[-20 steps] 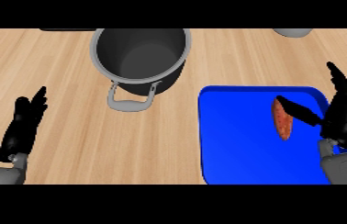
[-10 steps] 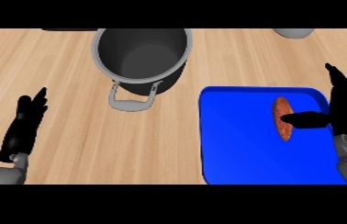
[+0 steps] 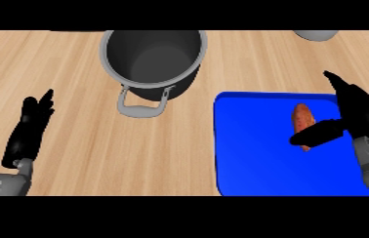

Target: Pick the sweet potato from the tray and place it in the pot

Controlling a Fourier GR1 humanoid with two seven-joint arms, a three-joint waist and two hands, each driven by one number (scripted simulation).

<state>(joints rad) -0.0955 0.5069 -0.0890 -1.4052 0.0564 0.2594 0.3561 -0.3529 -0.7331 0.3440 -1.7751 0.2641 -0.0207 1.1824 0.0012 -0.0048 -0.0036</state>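
Wooden counter (image 3: pixel 86 134); right hand (image 3: pixel 346 116) now closer over sweet potato (image 3: pixel 302 118).

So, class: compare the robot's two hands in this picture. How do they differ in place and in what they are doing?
The left hand rests over bare counter at the view's left, while the right hand is at the blue tray on the right. The left hand touches nothing; the right hand's thumb lies across the sweet potato. The left hand's fingers are straight, the right hand's raised at the tray's right edge. Both are black on grey forearms.
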